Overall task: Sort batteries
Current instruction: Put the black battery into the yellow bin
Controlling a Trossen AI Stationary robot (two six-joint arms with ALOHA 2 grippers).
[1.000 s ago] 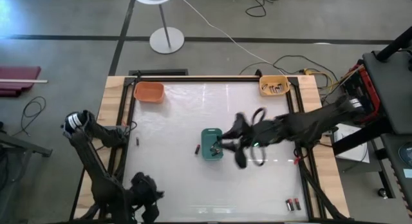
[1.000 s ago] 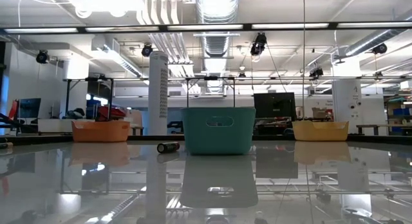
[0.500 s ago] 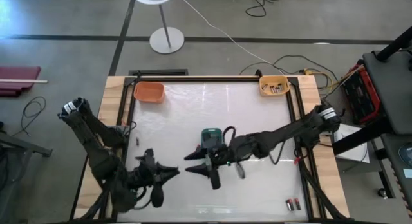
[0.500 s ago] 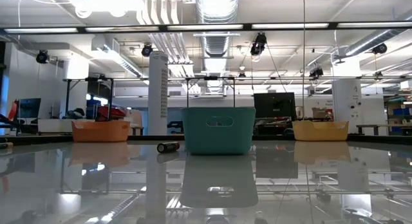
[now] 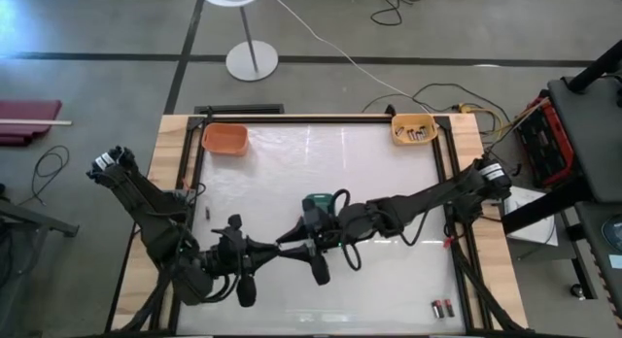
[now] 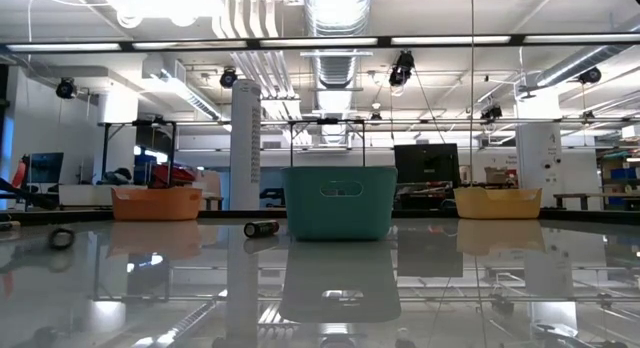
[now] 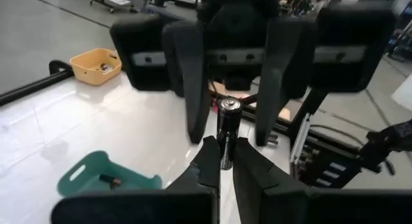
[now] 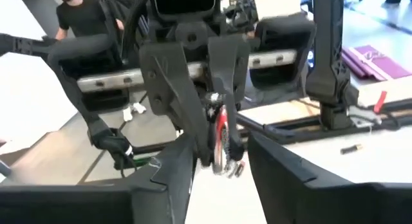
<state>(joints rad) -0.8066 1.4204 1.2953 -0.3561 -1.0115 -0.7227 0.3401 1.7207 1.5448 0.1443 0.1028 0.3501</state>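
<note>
One battery (image 7: 226,118), dark with a silvery end cap, is held in the air between the two arms, near the table's middle. My left gripper (image 7: 222,143) is shut on it. My right gripper (image 5: 290,243) faces it, open, with a finger (image 7: 193,89) on each side of the battery's free end and a gap on both sides. Behind them stands the teal bin (image 5: 316,204). Another battery (image 6: 262,228) lies on the table beside the bin. My left gripper pinches the battery by its one end (image 7: 223,158) between its two fingertips. The fingers come in roughly level from the table's left, and the battery sticks out forward beyond them. The red-banded body (image 8: 222,130) is lifted clear of the table.
An orange bin (image 5: 224,138) stands at the far left corner. A yellow bin (image 5: 413,130) holding batteries stands at the far right. Two batteries (image 5: 442,307) lie near the front right corner, and one small battery (image 5: 207,214) lies by the left edge.
My left gripper has come from the near left corner toward the table's middle, up to the right gripper. My right gripper has left the teal bin and moved toward the near left, and the two now meet tip to tip.
</note>
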